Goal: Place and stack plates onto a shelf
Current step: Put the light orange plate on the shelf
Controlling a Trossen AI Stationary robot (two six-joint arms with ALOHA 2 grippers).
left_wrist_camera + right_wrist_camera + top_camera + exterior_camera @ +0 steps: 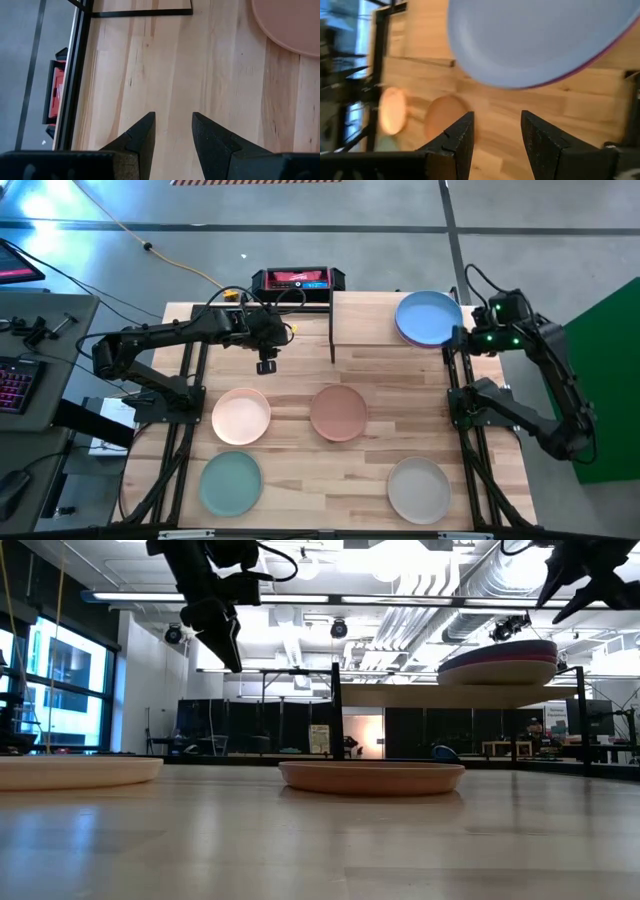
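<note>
While my left gripper [266,366] hangs with jaws spread and empty over bare worktop [300,480], I'd drop it square onto the peach plate [241,416] just beside; right gripper [462,338], slightly wider and empty, hovers by the blue plate [428,316] stacked on the shelf [365,320].

Blue plate [428,316] over purple; peach [241,416], terracotta [338,412], mint [230,484], beige [418,490] plates.
</note>
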